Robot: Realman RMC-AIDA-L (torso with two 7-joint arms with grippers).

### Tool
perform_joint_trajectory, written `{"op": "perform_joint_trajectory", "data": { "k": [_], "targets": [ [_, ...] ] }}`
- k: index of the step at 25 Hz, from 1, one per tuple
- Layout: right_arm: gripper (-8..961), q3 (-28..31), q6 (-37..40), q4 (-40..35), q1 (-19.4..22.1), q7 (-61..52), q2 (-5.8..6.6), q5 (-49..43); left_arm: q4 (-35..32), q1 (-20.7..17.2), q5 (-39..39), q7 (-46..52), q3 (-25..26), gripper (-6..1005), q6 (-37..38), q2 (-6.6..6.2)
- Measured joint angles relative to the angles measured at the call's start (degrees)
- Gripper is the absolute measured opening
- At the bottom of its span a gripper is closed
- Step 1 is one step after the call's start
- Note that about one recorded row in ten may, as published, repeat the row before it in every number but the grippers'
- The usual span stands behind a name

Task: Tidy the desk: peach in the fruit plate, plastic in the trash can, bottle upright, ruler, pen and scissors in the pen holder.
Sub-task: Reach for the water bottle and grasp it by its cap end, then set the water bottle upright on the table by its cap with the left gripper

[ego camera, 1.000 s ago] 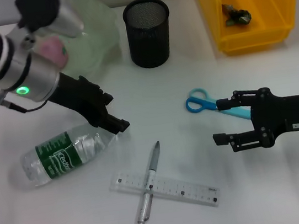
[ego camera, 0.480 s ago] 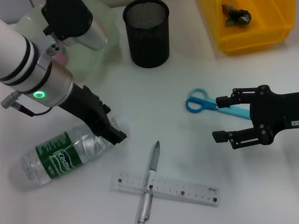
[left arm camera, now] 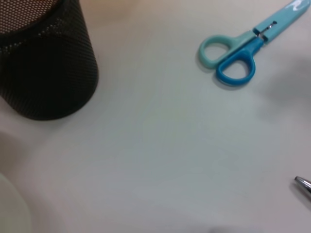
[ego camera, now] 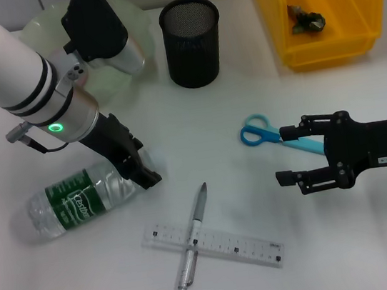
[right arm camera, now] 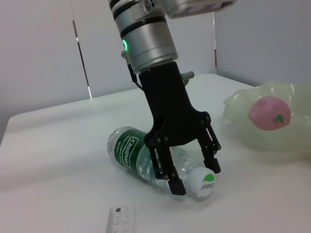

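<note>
Sideways on tabletop (ego camera: pixel 381 248): bottle (ego camera: pixel 79 204), clear, near-empty, likely light, crushable, slick. Left gripper (right arm camera: pixel 190 180) lowered over neck by cap (right arm camera: pixel 204 183), jaws wide, straddling. Best gripped at stiffer neck. Right gripper (ego camera: pixel 286 155) idle near scissors (ego camera: pixel 264 135), jaws apart.

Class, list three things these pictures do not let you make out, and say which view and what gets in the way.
1. Peach: hidden in the head view by the left arm over the fruit plate.
2. Scissors: blades hidden in the head view by their light-blue cover.
3. Item in the yellow bin: too small in the head view to identify.
</note>
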State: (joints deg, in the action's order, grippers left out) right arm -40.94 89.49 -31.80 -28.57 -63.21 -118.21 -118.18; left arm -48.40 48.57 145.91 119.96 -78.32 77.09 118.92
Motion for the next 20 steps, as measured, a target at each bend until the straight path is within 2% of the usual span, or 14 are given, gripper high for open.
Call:
{"op": "perform_joint_trajectory", "data": {
  "k": [12,16,20],
  "targets": [
    [811,0.4,0.3,-0.1,0.0,-0.3,0.12,0.2,-1.2,-0.4,-0.5,-0.3,-1.3,518,-0.2,0.07],
    [811,0.4,0.3,-0.1,0.0,-0.3,0.17,0.2,-4.7,-2.3,-3.5,-1.1,-0.5,445,-0.1,-0.15],
    [811,0.4,0.3,-0.1,0.0,-0.3,0.18,0.2,-8.5,-4.5,-6.6,-2.5,1.8,440,0.3,-0.39]
  ]
}}
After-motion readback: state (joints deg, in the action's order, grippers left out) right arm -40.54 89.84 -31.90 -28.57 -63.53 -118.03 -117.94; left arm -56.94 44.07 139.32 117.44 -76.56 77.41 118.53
